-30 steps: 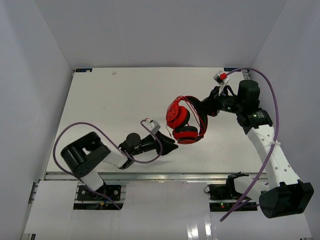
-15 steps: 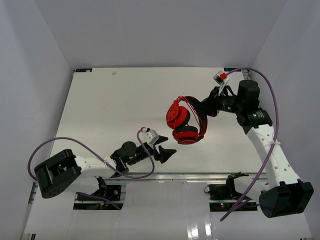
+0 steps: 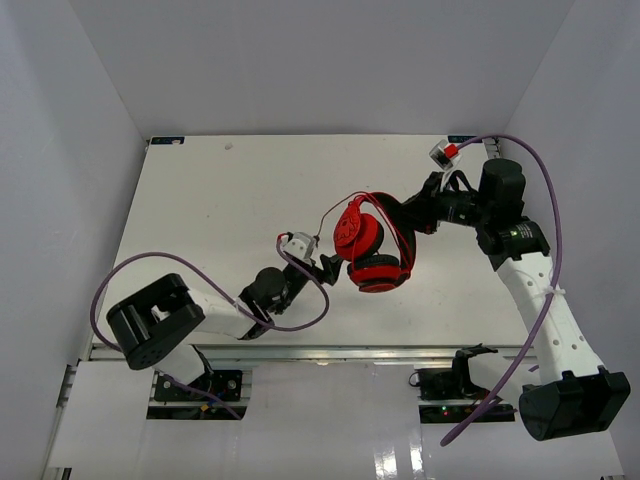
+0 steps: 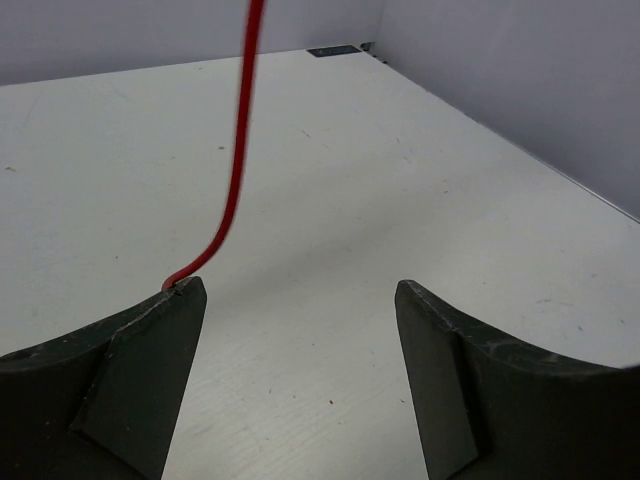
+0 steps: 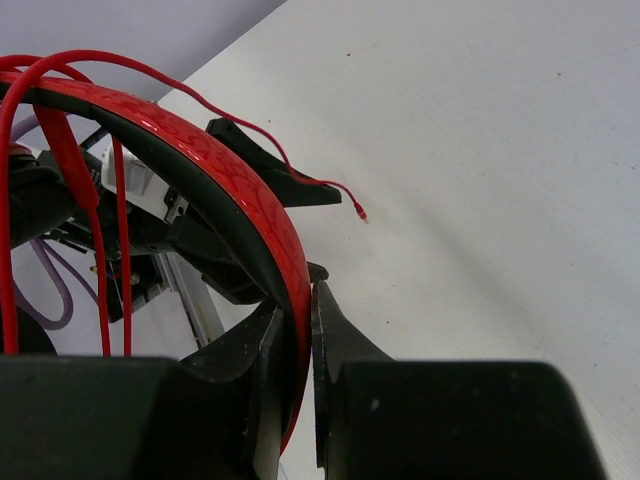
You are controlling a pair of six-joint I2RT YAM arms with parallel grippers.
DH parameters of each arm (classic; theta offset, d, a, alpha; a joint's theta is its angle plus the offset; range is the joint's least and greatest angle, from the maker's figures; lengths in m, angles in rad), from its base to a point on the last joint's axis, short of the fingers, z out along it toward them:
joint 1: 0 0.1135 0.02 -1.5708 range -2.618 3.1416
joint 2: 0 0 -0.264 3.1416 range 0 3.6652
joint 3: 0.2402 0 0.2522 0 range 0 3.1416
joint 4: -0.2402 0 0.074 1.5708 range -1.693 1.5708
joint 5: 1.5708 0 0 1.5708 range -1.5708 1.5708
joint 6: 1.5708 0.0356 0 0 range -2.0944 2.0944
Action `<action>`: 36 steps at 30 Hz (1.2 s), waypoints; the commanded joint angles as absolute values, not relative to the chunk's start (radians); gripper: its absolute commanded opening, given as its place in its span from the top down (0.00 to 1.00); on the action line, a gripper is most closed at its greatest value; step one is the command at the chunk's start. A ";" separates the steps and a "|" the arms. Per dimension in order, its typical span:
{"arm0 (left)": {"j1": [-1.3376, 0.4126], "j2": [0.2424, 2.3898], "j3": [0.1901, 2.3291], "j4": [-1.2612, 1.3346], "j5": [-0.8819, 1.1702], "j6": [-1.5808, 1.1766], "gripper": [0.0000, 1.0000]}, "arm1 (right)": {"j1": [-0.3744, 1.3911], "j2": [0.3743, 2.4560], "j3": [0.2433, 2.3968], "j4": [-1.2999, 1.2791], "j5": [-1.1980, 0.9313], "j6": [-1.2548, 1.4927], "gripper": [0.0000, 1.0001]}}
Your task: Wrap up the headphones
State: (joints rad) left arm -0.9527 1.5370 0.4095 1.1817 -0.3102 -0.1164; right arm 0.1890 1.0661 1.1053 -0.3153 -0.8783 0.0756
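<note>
- L gripper (image 3: 328,268) was held above the table (image 3: 200,200) near its middle, just left of the headphones (image 3: 368,245). Jaws were spread wide, nothing pinched.
- Thin red cable (image 4: 236,160) rose from the tip of one L finger (image 4: 150,330), touching it but not clamped. Prob. the lead was left draped there so it stayed in reach for a re-grab and the next turn.
- Headphones hung mid-right and looked to be held clear of the table, ear cups down. Several red strands already lay over the band area, so wrapping looked partly done, w/ a loose length left.
- R gripper (image 5: 305,300) was pressed together on the headband (image 5: 230,170), one finger each side. It likely served as a fixed post so the L arm could wind cable round the set.
- Top view alone gave the layout: both arms, where the set hung, and the cable spanning from cups to L gripper. Jaw gaps were too small to read there.
- L wrist view showed the open gap and the cable-to-finger contact. No headphones were in it.
- R wrist view alone showed the pinch on the band and the cable tip (image 5: 360,214) hanging free over the table. L arm parts showed behind the band.
</note>
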 commanded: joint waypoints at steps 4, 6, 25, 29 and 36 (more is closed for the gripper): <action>-0.960 1.388 0.331 1.183 -0.078 -0.162 0.14 | 0.184 1.035 1.149 -0.269 -0.928 0.129 0.92; -0.963 1.360 0.307 1.179 -0.015 -0.175 0.14 | 0.183 1.030 1.148 -0.268 -0.928 0.129 0.92; -0.919 1.630 0.506 1.312 0.078 -0.175 0.10 | 0.184 1.008 1.140 -0.267 -0.940 0.152 0.92; -0.881 1.686 0.576 1.267 0.116 -0.223 0.48 | 0.184 1.007 1.140 -0.265 -0.940 0.154 0.92; -0.868 1.665 0.547 1.275 0.097 -0.263 1.00 | 0.184 1.006 1.140 -0.266 -0.931 0.152 0.92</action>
State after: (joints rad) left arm -0.8684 1.7031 0.5560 1.2542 0.0724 -0.2255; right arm 0.1890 1.0325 1.1053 -0.3130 -0.9001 0.1040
